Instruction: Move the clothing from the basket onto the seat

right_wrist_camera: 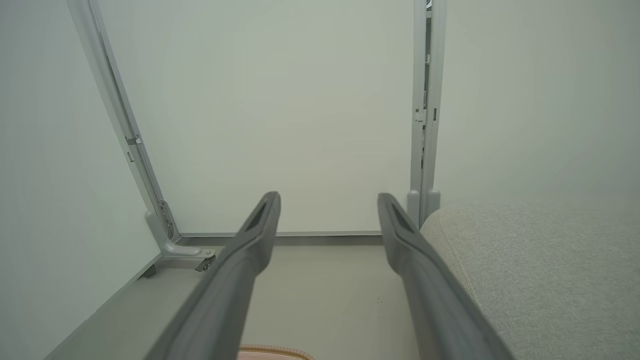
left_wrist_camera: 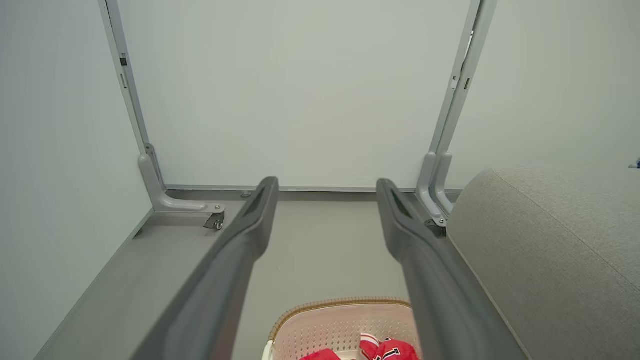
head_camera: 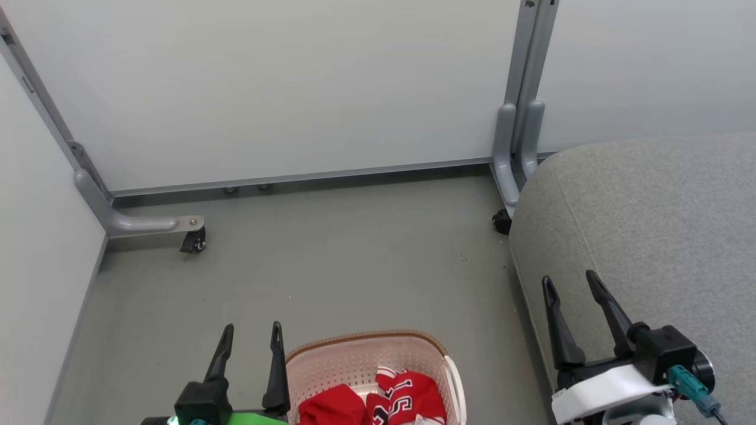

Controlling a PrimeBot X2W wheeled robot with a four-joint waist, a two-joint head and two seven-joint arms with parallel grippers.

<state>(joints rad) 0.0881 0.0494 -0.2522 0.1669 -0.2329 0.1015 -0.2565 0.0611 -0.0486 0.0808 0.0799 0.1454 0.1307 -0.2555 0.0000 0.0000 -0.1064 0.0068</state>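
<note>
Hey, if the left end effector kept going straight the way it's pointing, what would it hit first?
Probably the white partition panel near its foot, or the grey floor just before it; depth is unclear. The left end effector would clear the basket.

Cut-offs, head view
Bottom edge crops the basket (head_camera: 378,339) at its near half; I can't read the jersey (head_camera: 410,396) lettering, folded and cropped; the seat (head_camera: 649,218) runs off right and bottom edges.

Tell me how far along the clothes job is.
Done: nothing; the clothing lies in the basket, and the seat, where visible, is bare. In hand: nothing; the left gripper and right gripper are open, holding nothing. Left: move the clothing to the seat.
</note>
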